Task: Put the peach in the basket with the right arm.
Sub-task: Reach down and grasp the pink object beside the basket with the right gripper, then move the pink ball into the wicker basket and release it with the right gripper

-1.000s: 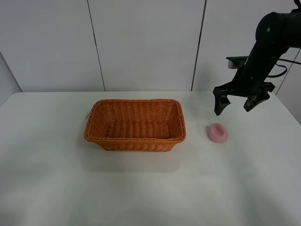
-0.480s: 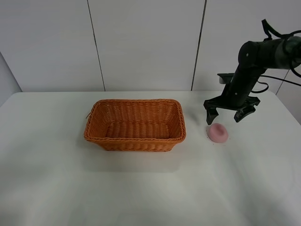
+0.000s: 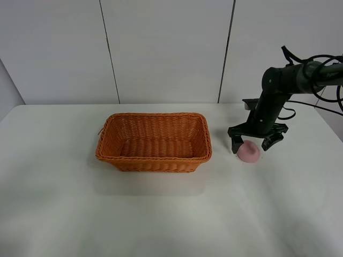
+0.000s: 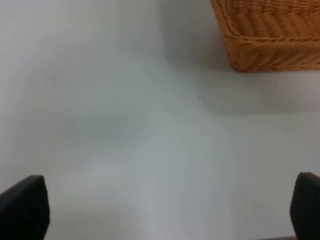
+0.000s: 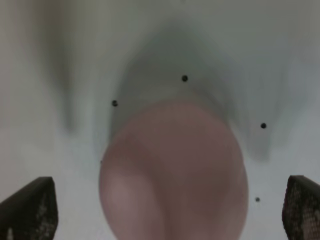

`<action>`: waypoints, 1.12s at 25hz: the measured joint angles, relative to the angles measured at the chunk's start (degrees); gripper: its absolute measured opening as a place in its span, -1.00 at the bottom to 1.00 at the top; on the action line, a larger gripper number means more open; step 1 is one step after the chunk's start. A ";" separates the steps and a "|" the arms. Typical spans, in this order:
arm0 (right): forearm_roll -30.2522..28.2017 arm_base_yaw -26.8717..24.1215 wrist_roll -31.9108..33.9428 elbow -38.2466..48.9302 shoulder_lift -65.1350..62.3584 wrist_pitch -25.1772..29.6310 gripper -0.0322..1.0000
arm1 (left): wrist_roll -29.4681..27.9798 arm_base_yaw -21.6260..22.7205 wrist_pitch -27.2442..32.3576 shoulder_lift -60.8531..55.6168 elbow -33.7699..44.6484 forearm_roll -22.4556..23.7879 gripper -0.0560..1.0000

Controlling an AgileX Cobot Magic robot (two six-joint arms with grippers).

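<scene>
The pale pink peach (image 3: 249,152) lies on the white table to the right of the orange-brown wicker basket (image 3: 155,163). My right gripper (image 3: 252,143) has come down over the peach and is open, one finger on each side of it, touching nothing that I can see. In the right wrist view the peach (image 5: 172,170) fills the middle, with the right gripper (image 5: 165,207) open and both dark fingertips (image 5: 27,207) far apart. The left gripper (image 4: 165,210) is open over bare table, and a corner of the basket (image 4: 270,35) shows ahead of it.
The white table (image 3: 161,214) stretches wide in front of the basket. A few small dark specks (image 5: 184,78) dot the surface around the peach. White wall panels (image 3: 166,48) stand behind the table's far edge.
The right arm has dropped and shifted left, from well above the table to the peach's level. Its open fingers now flank the peach. Basket and peach have not moved.
</scene>
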 joint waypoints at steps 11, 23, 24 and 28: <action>-0.19 0.00 0.07 0.00 0.77 -1.11 0.33 | 0.00 0.00 0.00 0.00 0.00 0.00 0.98; -0.19 0.00 -1.88 -0.50 0.46 0.82 -0.93 | 0.00 0.00 0.00 0.00 0.00 0.00 0.98; -0.19 0.00 -1.92 -0.75 0.46 1.21 -0.93 | 0.00 0.00 0.00 0.00 0.00 0.00 0.98; -0.21 0.00 -1.92 -1.70 -1.45 2.25 -0.93 | 0.00 0.00 0.00 0.00 0.00 0.00 0.98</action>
